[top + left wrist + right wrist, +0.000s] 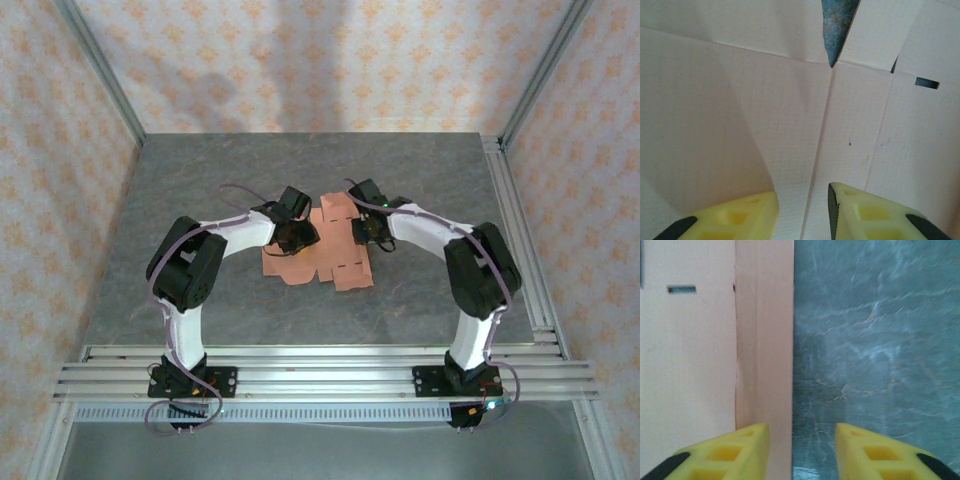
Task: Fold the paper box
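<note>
The paper box (318, 258) lies as an unfolded salmon sheet in the middle of the table (200, 300), with its flaps spread towards 6 o'clock. One small flap (338, 207) stands out at the sheet's 12 o'clock edge, between the two arms.

The left gripper (297, 236) is down over the sheet at about its 10 o'clock. In the left wrist view this gripper (802, 216) has its yellow fingers (735, 220) moderately apart. A crease of the sheet (790, 125) runs from 12 to 6 o'clock straight through the gap. I cannot tell whether the fingertips touch the card, and nothing is clamped between them. A dark notch of table shows at 12 o'clock and a small slot (927, 82) at 2 o'clock.

The right gripper (366, 228) sits at the sheet's 2 o'clock corner. In the right wrist view this gripper (802, 452) is also moderately open and straddles the card's edge. Its left finger (725, 455) is over the sheet (690, 365) and the other is over bare table (875, 340). A darker strip of card (765, 340) runs from 12 to 6 o'clock along that edge and ends inside the gap, with nothing pinched. A slot (682, 289) shows at 10 o'clock.
</note>
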Available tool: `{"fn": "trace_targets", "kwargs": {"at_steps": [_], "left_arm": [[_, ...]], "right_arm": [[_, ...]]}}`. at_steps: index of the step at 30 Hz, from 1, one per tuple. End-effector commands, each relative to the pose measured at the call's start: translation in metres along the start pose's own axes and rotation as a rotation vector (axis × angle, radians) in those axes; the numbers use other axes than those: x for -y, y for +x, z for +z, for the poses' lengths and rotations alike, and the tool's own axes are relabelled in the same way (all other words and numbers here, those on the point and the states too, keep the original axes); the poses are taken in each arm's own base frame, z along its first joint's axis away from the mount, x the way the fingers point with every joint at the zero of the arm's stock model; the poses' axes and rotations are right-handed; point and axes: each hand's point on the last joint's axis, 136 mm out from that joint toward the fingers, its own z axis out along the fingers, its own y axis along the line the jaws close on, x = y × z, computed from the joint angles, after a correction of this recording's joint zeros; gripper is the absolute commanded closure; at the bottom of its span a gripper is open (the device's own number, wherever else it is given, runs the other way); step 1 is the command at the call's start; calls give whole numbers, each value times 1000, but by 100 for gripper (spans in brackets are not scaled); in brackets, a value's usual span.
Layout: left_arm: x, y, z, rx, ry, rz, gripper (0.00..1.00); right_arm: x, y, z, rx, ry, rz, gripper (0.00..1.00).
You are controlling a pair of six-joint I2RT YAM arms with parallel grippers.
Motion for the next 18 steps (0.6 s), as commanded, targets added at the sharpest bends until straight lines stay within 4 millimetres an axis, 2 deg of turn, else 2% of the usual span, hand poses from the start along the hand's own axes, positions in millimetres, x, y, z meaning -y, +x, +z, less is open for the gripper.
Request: {"fn": "trace_targets", "kwargs": {"at_steps": [1,5,9,18], "left_arm": [[-48,29,20,-102,-164,-10,65],[-47,29,21,-103,-160,-10,65],[-47,29,21,-105,-161,-11,65],[-47,29,19,-102,-163,-9,64]], "right_arm": [[-5,-21,-17,100,-60,7,55],[-8,-15,-9,54,-69,-34,48],[-11,-7,3,12,-62,-53,48],[-4,10,14,-30,-31,-50,80]]}}
